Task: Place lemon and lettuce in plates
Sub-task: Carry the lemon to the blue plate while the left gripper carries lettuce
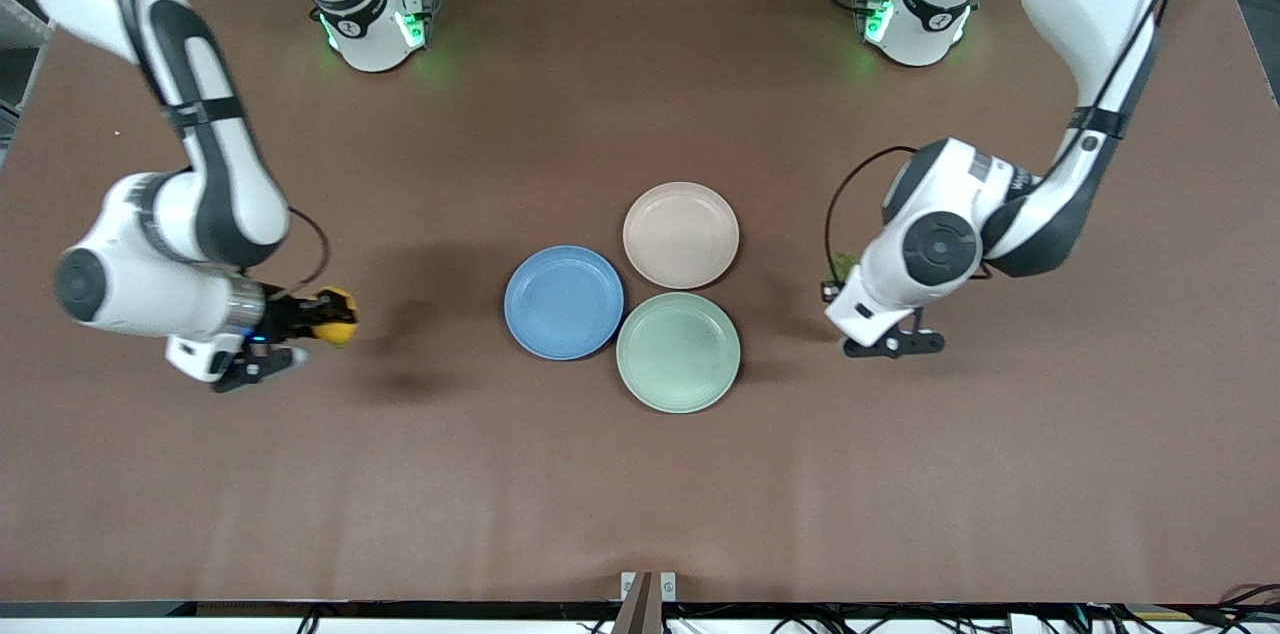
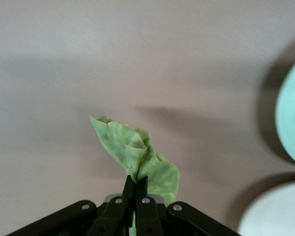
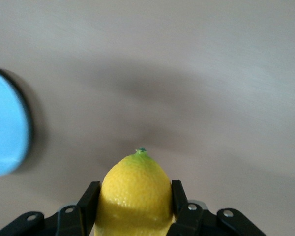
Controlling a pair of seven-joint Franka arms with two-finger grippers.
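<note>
Tabletop (image 1: 640, 494): brown, carries three plates in a tight cluster at its middle.

Blue plate (image 1: 564, 302): holds nothing. Sits toward the right arm's end of the cluster, its rim just beside the other two.

Beige plate (image 1: 681, 235): holds nothing. Farthest of the three from the front camera.

Mint plate (image 1: 678, 351): holds nothing. Nearest of the three to the front camera, just beside the beige plate.

Right end effector (image 1: 318, 322): in the air over bare tabletop toward the right arm's end, well apart from the blue plate. Fingers (image 3: 87, 202) closed against both sides of the lemon (image 1: 334, 315), whose pointed green-tipped end sticks out past them.

Lemon: in the right end effector's grip, in no plate.

Left end effector (image 1: 838, 276): in the air over bare tabletop toward the left arm's end, near the beige and mint plates. Fingers (image 2: 128, 189) pinched together on the lettuce (image 2: 137, 155).

Lettuce: a crumpled green leaf in the left end effector's pinch, in no plate; only a scrap shows in the front view.
</note>
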